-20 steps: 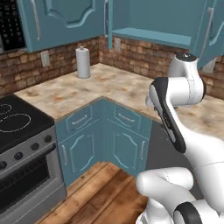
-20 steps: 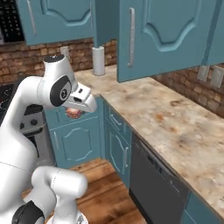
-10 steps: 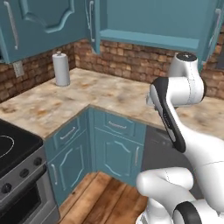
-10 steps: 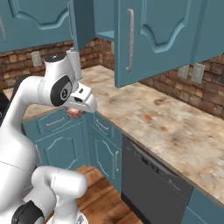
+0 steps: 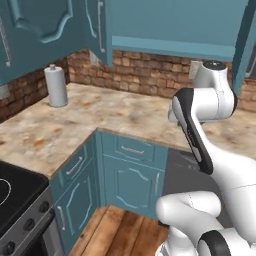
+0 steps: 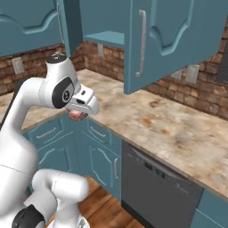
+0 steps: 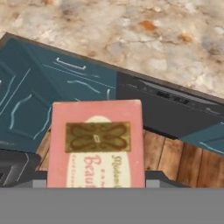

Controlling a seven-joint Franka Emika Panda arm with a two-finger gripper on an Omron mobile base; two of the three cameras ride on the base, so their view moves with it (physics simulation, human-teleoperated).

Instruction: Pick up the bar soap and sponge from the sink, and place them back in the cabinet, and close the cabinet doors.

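The kitchen has slid left across both base views as the base drives toward the open cabinet [image 5: 170, 47], the tool [image 6: 76, 115] clenched on the bar soap [image 7: 96, 144], so shelving it looks close.

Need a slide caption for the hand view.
Gripper holding the bar soap above teal cupboards, a dishwasher and wood floor.

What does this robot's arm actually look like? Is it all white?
Mostly white. The arm is built of smooth, rounded glossy white shells, with dark grey to black bands and round caps at its joints. No loose cables show. At its end the gripper sits under a white wedge-shaped hand housing; its small fingers are dark.
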